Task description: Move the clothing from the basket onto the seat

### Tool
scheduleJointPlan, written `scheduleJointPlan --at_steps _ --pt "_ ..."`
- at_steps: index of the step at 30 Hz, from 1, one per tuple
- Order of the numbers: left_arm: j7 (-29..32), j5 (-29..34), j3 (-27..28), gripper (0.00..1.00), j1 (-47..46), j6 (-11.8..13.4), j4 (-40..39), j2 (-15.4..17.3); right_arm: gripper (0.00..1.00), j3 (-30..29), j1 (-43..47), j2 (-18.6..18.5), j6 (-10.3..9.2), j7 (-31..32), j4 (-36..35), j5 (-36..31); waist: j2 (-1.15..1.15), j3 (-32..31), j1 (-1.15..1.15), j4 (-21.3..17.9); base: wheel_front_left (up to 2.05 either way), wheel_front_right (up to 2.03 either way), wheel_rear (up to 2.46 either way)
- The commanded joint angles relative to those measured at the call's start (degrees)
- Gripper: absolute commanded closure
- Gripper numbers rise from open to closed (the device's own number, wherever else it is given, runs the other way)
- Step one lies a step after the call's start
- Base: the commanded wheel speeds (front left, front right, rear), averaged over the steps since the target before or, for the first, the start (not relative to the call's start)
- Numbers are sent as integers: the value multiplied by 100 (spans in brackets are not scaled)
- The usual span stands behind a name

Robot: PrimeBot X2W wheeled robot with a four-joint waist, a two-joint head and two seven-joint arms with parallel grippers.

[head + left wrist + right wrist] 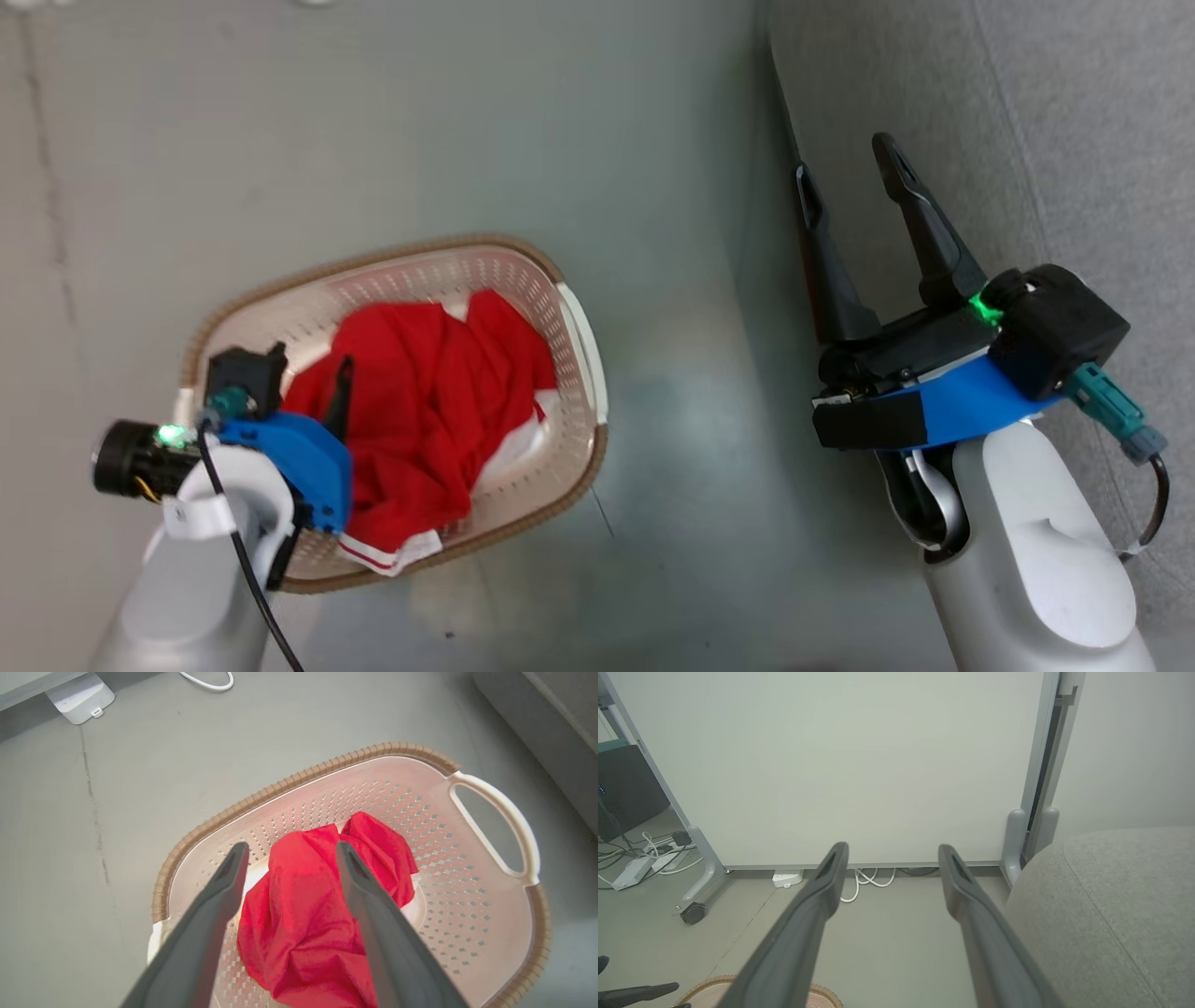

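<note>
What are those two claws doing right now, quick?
Left gripper: open over the red clothing in the basket, gripping nothing.
Right gripper: open, empty, beside the seat.

- One basket (420, 247) stands on the floor (653, 140), with two white handles (514, 821) showing from here.
- One piece of red clothing (429, 401), trimmed in white, lies in it. I cannot tell whether more lies beneath.
- One grey seat (1074, 140).
- Two pairs of jaws, one per arm, each with two dark fingers (934, 233), four in all.
- One white panel (854, 765), with one castor (693, 913) showing under it.
- One small white box (787, 878) at its foot.
</note>
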Motion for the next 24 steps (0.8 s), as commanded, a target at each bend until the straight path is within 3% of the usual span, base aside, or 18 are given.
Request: scheduleJointPlan --at_steps 1,4,15,19,20,21,22,24 --pt "27 -1 -17 0 -192 -29 72 74 0 24 -143 -6 3 -41 -15 61 0 803 -2 -466 0 0 0" --pt "119 -40 15 0 -526 -19 382 186 0 103 -215 -4 3 -63 7 179 0 1146 -2 -594 0 0 0" --pt "447 -113 308 0 -1219 678 1246 474 0 297 -332 -4 3 -75 -330 601 0 1798 -2 -901 0 0 0" --pt "566 -194 348 0 -1359 778 1404 414 0 355 -330 -5 3 -75 -378 724 0 1877 -2 -966 0 0 0" --pt "590 -216 341 35 -1371 765 1440 392 0 359 -332 -5 3 -75 -383 736 0 1885 -2 -976 0 0 0" --pt "603 -218 332 79 -1377 769 1467 380 0 358 -334 -5 3 -75 -389 756 0 1891 -2 -984 0 0 0" --pt "622 -226 321 100 -1380 764 1494 369 0 357 -337 -5 3 -75 -391 770 0 1893 -2 -990 0 0 0" --pt "631 -262 309 100 -1394 716 1532 349 0 346 -339 -5 3 -75 -390 775 0 1891 -2 -1001 0 0 0"
